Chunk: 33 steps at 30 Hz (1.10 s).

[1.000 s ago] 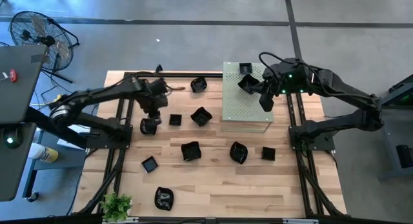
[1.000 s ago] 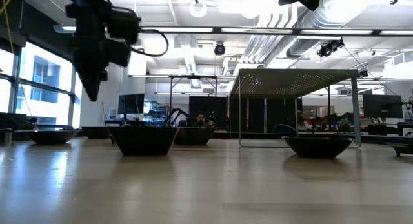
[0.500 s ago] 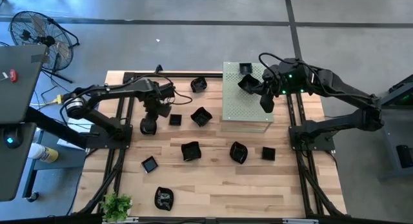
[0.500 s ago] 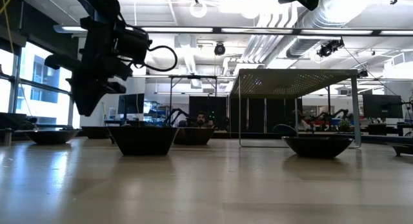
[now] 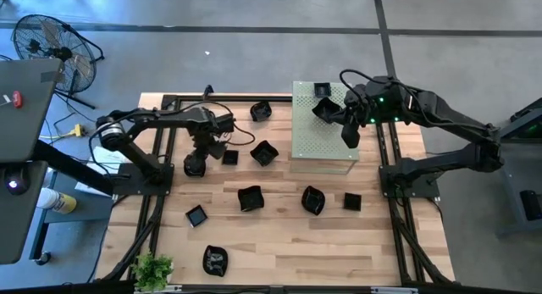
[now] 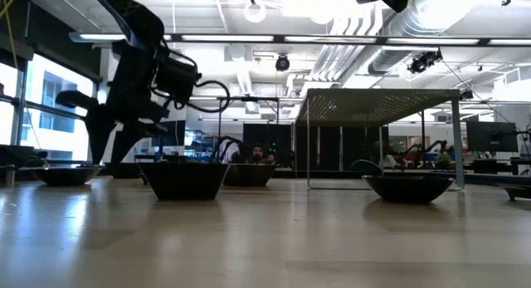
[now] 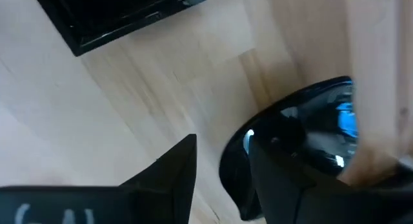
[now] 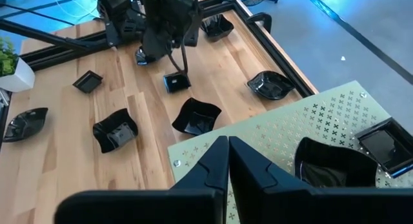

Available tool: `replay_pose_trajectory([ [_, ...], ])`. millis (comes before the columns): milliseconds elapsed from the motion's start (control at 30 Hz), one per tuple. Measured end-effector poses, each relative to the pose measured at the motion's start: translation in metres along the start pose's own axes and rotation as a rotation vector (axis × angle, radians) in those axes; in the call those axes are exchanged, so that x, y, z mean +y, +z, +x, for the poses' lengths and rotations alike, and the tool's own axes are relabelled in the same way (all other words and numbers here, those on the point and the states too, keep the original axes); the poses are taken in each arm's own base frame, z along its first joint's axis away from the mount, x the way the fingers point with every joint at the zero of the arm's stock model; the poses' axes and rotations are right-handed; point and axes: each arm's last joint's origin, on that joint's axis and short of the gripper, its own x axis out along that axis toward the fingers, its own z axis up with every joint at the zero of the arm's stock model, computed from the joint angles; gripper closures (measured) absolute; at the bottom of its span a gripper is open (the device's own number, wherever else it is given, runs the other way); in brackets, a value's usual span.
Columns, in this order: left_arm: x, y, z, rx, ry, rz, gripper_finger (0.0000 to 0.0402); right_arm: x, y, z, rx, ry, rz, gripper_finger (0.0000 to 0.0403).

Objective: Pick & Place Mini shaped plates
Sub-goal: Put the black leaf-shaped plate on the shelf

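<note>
Our left gripper (image 5: 198, 155) hangs low with fingers apart, straddling the rim of a round plate (image 7: 303, 140) just below, poised to pinch. Our right gripper (image 8: 227, 161), fingers together and empty, waits over the green board (image 5: 322, 133), which holds 2 plates.

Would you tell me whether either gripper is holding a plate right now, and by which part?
Neither holds one. The left gripper stands open astride a round plate's rim; the right gripper is shut, empty.
</note>
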Motion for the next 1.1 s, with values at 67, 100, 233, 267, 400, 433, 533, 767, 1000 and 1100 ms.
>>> replay_pose_trajectory([
  [67,-0.002,-0.002,0.007,0.022,-0.009,0.004,0.0272,0.000,0.000,0.000,-0.001,0.000,-0.003,0.0399],
  [100,-0.003,-0.003,0.010,0.032,-0.017,0.009,0.0278,0.000,0.000,0.000,-0.001,0.000,-0.003,0.0399],
  [233,-0.009,-0.008,0.018,0.067,-0.047,0.021,0.0314,0.000,0.000,0.000,-0.001,0.000,-0.011,0.0396],
  [267,-0.009,-0.008,0.018,0.070,-0.052,0.021,0.0327,0.000,0.000,0.000,-0.002,0.000,-0.011,0.0396],
  [400,-0.010,-0.009,0.015,0.057,-0.039,0.021,0.0385,0.000,0.001,0.000,-0.010,0.001,-0.012,0.0398],
  [433,-0.011,-0.009,0.013,0.051,-0.039,0.020,0.0392,0.000,0.001,0.000,-0.013,0.001,-0.012,0.0399],
  [533,-0.011,-0.009,0.006,0.034,-0.020,0.004,0.0390,0.000,0.001,0.000,-0.014,0.000,-0.012,0.0400],
  [767,-0.011,-0.005,-0.021,-0.076,-0.005,-0.080,0.0398,0.000,0.001,0.000,-0.014,0.000,-0.010,0.0396],
  [1000,-0.015,0.002,-0.052,-0.358,-0.114,-0.311,0.0400,0.000,0.001,0.000,-0.013,0.000,0.021,0.0400],
  [1100,-0.018,0.004,-0.066,-0.500,-0.141,-0.428,0.0400,0.002,0.001,0.000,-0.012,0.006,0.034,0.0397],
])
